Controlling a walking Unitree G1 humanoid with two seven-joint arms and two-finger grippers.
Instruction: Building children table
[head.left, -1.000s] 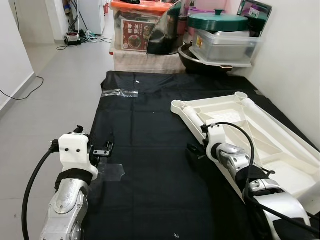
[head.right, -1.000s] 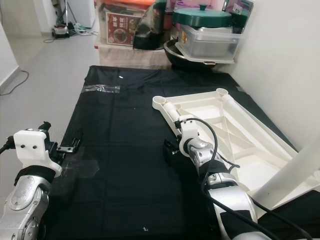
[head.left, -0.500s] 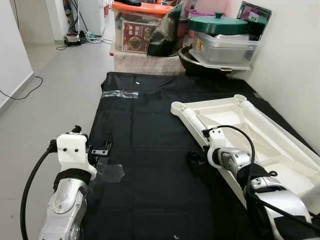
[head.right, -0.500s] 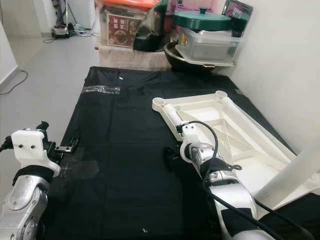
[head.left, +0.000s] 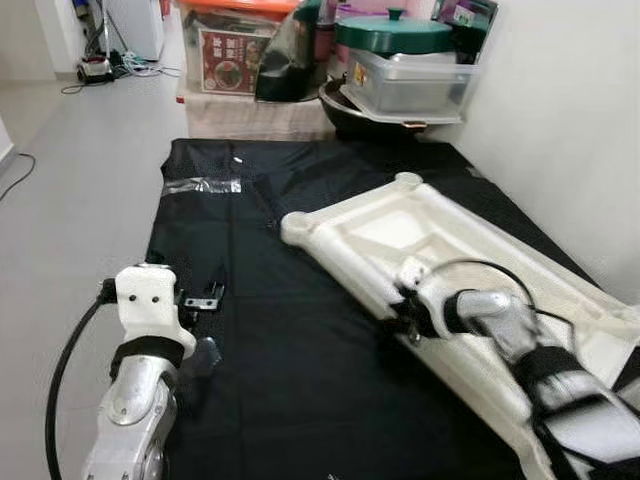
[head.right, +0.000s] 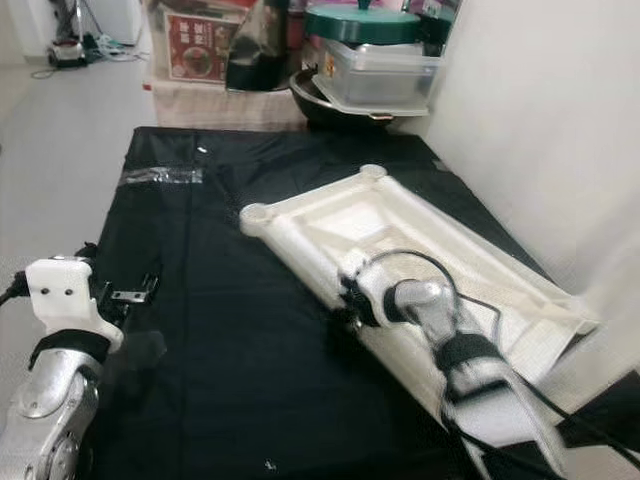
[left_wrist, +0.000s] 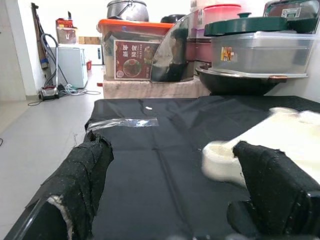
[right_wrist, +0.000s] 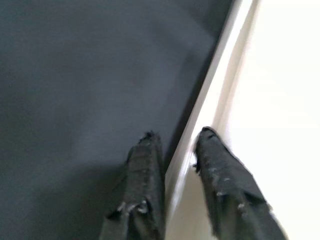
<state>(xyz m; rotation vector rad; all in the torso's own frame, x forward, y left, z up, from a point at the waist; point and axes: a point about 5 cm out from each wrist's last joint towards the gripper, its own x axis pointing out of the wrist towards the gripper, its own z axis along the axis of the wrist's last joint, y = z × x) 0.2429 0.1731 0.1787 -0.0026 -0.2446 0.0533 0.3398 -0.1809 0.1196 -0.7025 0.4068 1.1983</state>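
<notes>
Your right hand (right_wrist: 172, 175) is clamped on the long near edge of the white tabletop (head.left: 440, 250), one finger (right_wrist: 145, 185) on the outside over the black cloth (head.left: 260, 330) and the other on the inner side of the rim. That straddling grip gives you a thin lip to pinch, which is probably why you took the edge and not the broad face. The tabletop lies upside down on the cloth spread over a table, ribs and round leg sockets facing up, so the legs can be pushed in from above. It sits angled, one socket corner (head.right: 256, 214) pointing toward the middle of the cloth and its far side near the wall.

Your left hand (left_wrist: 175, 195) hangs released and holding nothing, its fingers spread wide, low over the cloth's left edge beside a patch of clear tape (head.left: 205, 185), well apart from the tabletop. Judging from this, you are repositioning the top before fitting legs; watch that the smooth plastic rim does not slip out of the pinch
</notes>
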